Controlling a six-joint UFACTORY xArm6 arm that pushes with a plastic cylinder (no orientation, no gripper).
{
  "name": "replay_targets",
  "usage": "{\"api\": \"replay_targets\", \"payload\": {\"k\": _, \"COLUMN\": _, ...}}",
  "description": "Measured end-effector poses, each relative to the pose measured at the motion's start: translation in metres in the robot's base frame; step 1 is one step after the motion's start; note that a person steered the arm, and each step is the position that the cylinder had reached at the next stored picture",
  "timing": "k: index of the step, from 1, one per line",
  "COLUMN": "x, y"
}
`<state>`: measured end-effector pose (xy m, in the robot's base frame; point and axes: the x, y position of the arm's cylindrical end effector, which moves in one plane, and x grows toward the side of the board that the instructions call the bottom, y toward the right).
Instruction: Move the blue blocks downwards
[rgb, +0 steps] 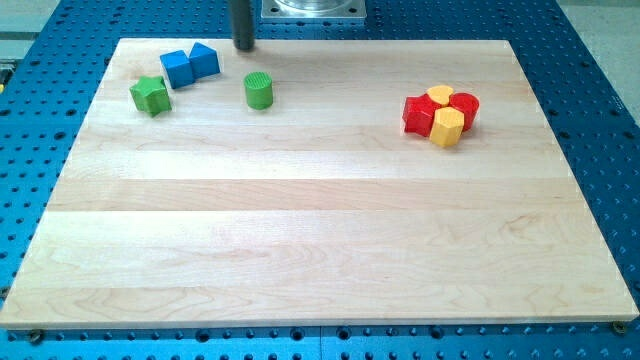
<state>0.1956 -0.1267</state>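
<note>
Two blue blocks touch each other at the board's top left: a blue cube (177, 68) on the left and a blue wedge-like block (205, 60) on its right. My tip (243, 47) rests at the board's top edge, just to the right of and slightly above the blue wedge-like block, apart from it. A green star-shaped block (150, 95) lies below and left of the blue cube. A green cylinder (259, 90) stands below my tip.
A tight cluster at the view's right holds a red block (418, 114), a red cylinder (465, 105), a yellow hexagonal block (447, 127) and a yellow block (438, 95). The wooden board (320, 240) sits on a blue perforated table (600, 120).
</note>
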Motion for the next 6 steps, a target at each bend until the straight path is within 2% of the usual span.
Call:
{"api": "replay_targets", "payload": {"k": 1, "x": 0.014, "y": -0.032}}
{"api": "replay_targets", "payload": {"k": 2, "x": 0.084, "y": -0.010}}
{"api": "replay_targets", "payload": {"k": 3, "x": 0.086, "y": 0.019}}
{"api": "replay_targets", "payload": {"k": 4, "x": 0.012, "y": 0.029}}
{"api": "replay_targets", "payload": {"k": 5, "x": 0.002, "y": -0.029}}
{"api": "replay_targets", "payload": {"k": 6, "x": 0.020, "y": -0.077}}
